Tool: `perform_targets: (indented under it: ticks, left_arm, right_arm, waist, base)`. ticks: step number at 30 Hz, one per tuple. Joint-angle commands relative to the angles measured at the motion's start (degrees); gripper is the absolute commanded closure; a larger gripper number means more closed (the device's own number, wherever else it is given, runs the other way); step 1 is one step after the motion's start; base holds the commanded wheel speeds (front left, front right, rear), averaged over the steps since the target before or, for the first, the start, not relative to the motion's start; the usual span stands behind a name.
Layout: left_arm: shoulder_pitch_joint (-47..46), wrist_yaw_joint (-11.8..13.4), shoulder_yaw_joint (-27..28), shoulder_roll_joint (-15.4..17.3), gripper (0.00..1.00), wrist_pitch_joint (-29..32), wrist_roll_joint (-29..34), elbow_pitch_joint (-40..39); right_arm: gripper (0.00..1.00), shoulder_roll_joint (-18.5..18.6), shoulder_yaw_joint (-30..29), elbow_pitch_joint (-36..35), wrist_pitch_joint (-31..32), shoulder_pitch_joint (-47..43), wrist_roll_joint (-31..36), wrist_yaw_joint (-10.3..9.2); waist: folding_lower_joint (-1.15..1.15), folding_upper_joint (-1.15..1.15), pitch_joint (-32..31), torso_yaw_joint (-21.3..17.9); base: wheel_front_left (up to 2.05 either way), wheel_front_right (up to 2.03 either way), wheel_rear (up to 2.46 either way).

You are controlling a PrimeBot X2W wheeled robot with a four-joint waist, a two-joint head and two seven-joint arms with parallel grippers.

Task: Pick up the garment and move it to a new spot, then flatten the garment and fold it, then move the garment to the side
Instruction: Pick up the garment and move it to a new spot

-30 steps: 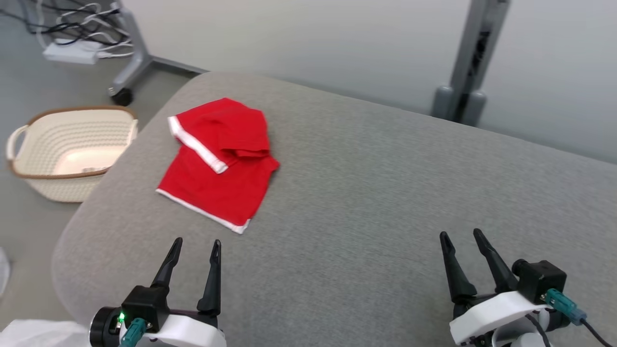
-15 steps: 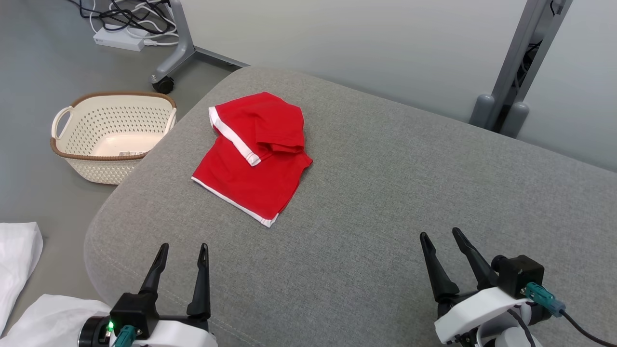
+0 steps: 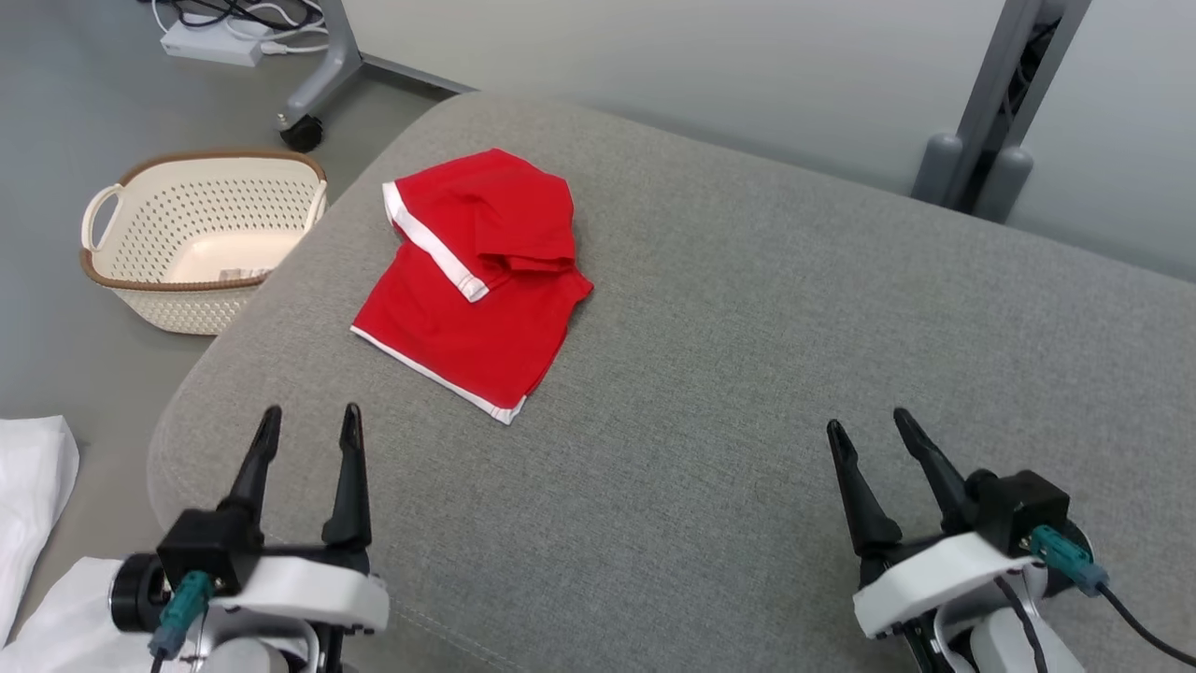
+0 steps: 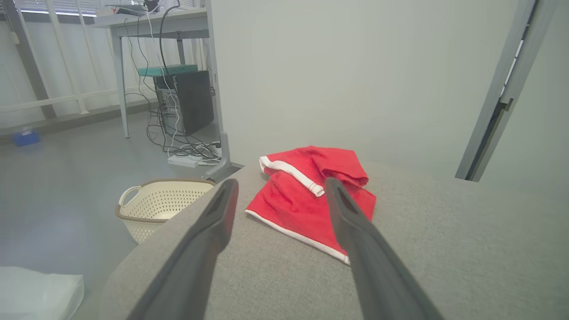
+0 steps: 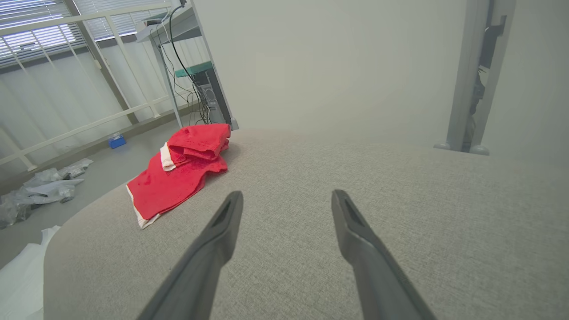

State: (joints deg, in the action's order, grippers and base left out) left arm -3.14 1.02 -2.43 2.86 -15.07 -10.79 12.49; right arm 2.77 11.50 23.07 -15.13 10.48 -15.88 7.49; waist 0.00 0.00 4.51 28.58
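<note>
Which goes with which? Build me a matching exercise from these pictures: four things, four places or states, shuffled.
1 garment
2 basket
3 left gripper
4 right gripper

A open, over the near right part of the cushion
B on the floor, left of the cushion
C rumpled, on the cushion's far left part
D open, at the cushion's near left corner

Pairs: 1-C, 2-B, 3-D, 4-A

Soft, even daylight fills my views, brightest at the blinded windows (image 5: 31,26) in my right wrist view; shadows are faint. My wrist cameras bow straight lines near the edges, and my own fingers (image 4: 200,249) look soft, out of focus.
</note>
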Motion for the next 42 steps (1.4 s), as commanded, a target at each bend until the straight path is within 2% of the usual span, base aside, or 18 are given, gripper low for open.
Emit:
perform_targets:
  ticks: [1,5,7,11,17,20,25,28,30,33,40,41,42]
  left_arm:
    - [-2.4,-1.0,0.5,0.1,0.00,0.0,0.7,-0.2]
    - [-8.0,-2.8,3.9,0.1,0.00,-0.1,0.7,0.8]
    - [-10.8,-4.6,5.0,0.1,0.00,0.0,0.4,5.0]
    - [-19.4,-6.9,7.7,2.0,0.00,0.0,-1.2,13.5]
    - [-31.7,-8.5,8.3,6.5,0.00,0.0,-4.1,25.0]
    - [-37.2,-8.6,6.3,8.7,0.00,0.0,-6.0,31.2]
    - [-45.6,-8.5,1.5,12.7,0.00,4.1,-11.9,39.7]
    - [-48.0,-8.5,0.0,13.7,0.00,6.6,-13.9,42.7]
    - [-51.6,-8.5,-3.5,15.6,0.00,12.1,-17.2,47.0]
    - [-52.8,-8.5,-6.1,16.3,0.00,15.7,-19.5,48.9]
    - [-54.1,-8.5,-10.0,17.9,0.00,19.9,-22.8,51.2]
    - [-54.1,-8.5,-10.4,17.9,0.09,19.9,-23.2,51.5]
    - [-54.1,-8.5,-10.9,17.9,0.64,19.7,-23.4,51.7]
  right_arm:
    - [0.00,0.5,0.0,-0.9,0.0,1.7,1.3,0.01]
    - [0.00,0.6,1.5,-2.8,0.0,4.0,3.8,0.01]
    - [0.00,0.9,2.0,-3.6,0.0,5.6,4.8,0.01]
    - [0.00,0.8,2.3,-4.7,0.0,8.3,6.6,0.01]
    - [0.00,1.1,3.6,-5.4,0.0,11.4,7.9,0.01]
    - [0.00,1.0,4.2,-5.9,0.0,12.4,8.0,0.02]
    - [0.00,0.8,4.7,-6.1,0.0,13.3,8.2,0.02]
    - [0.00,0.8,5.1,-6.2,0.0,13.8,8.2,0.01]
    - [0.00,0.8,5.4,-5.8,0.0,14.2,8.1,0.00]
    - [0.00,0.8,5.9,-5.7,0.0,14.3,7.9,0.00]
    - [0.00,0.8,6.3,-5.2,0.0,14.5,7.4,0.00]
    - [0.00,0.8,6.3,-5.2,0.0,14.5,7.4,0.00]
    - [0.00,0.7,6.3,-5.1,0.0,14.5,7.4,-0.01]
  waist:
    - [0.00,0.00,2.9,-1.4]
    - [0.00,0.00,7.4,-3.8]
    - [0.00,0.00,9.4,-5.1]
    - [0.00,0.00,13.3,-7.6]
    - [0.00,0.00,18.0,-11.4]
    - [0.00,0.00,19.8,-12.9]
    - [0.00,0.00,22.1,-14.5]
    - [0.00,0.00,22.9,-15.2]
    - [0.00,0.00,24.0,-16.4]
    - [0.00,0.00,24.6,-17.3]
    - [0.00,0.00,25.2,-18.2]
    - [0.00,0.00,25.2,-18.3]
    - [0.00,0.00,25.1,-18.4]
  base:
    - [0.00,0.00,0.00]
    - [0.00,0.00,0.00]
    - [0.00,0.00,0.00]
    - [0.00,0.00,0.00]
    - [0.00,0.00,0.00]
    - [0.00,0.00,0.00]
    - [0.00,0.00,0.00]
    - [0.00,0.00,0.00]
    - [0.00,0.00,0.00]
    - [0.00,0.00,0.00]
    - [0.00,0.00,0.00]
    - [0.00,0.00,0.00]
    - [0.00,0.00,0.00]
